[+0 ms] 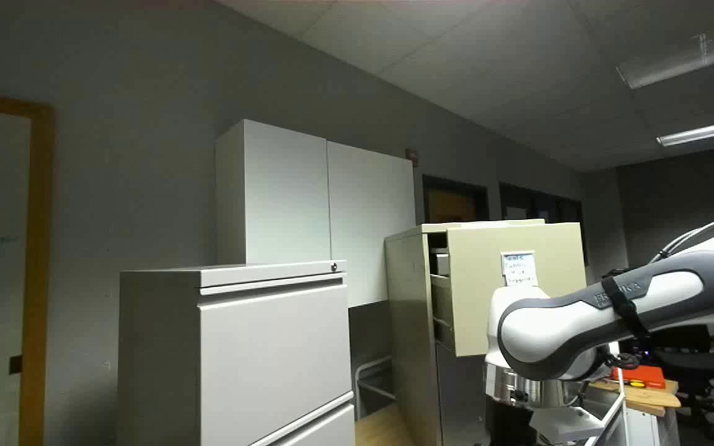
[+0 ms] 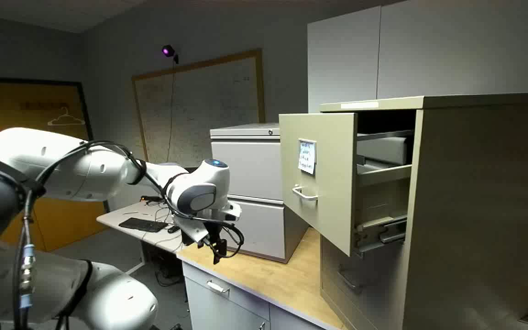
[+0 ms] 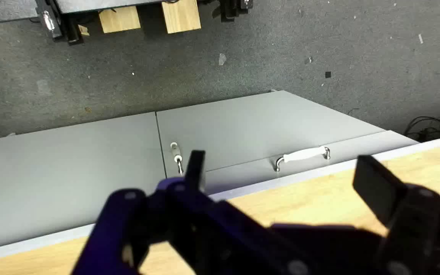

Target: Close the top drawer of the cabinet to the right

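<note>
A beige cabinet (image 1: 408,322) has its top drawer (image 1: 478,303) open, a handwritten label (image 1: 519,269) on it. A robot arm (image 1: 552,337) partly hides the drawer; a grey cabinet (image 1: 276,359) stands at left.

Surface (image 2: 277,277): light wood-grained counter top with pale grey front edge (image 3: 319,173), visible in both exterior views and from above in the wrist view, where one squared corner shows. Light-grey drawer unit (image 2: 248,224) stands upright on it, set back from the front edge. Beige cabinet (image 2: 470,206) adjoins the wood on the right in an exterior view; whether it rests on the surface or stands against its end cannot be determined. A strip of wood shows between the drawer unit and the cabinet.
</note>
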Controlling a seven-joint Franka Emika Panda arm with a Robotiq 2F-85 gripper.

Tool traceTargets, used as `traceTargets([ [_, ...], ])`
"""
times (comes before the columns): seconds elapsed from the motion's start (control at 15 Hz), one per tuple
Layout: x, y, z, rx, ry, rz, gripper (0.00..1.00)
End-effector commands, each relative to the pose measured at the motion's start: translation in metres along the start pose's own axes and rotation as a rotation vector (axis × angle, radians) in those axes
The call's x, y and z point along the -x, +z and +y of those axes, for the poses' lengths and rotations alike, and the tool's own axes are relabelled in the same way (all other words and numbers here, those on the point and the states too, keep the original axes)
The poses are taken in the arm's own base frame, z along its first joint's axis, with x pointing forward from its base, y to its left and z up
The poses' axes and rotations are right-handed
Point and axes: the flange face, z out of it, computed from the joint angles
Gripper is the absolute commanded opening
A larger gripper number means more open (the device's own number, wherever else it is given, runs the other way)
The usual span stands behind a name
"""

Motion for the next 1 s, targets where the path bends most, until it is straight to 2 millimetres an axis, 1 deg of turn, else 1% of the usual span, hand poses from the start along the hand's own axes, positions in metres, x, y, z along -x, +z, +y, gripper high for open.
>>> traceTargets([
  [0.0, 0.000, 0.001, 0.000, 0.001, 0.001, -0.004, 1.00],
  [0.53, -0.002, 0.002, 0.001, 0.011, 0.013, -0.004, 1.00],
  [0.67, -0.005, -0.006, 0.002, 0.037, 0.042, 0.041, 1.00],
  [0.8, -0.008, -0.020, 0.003, 0.058, 0.072, 0.111, 1.00],
  [0.93, -0.013, -0.038, 0.004, 0.098, 0.111, 0.215, 1.00],
])
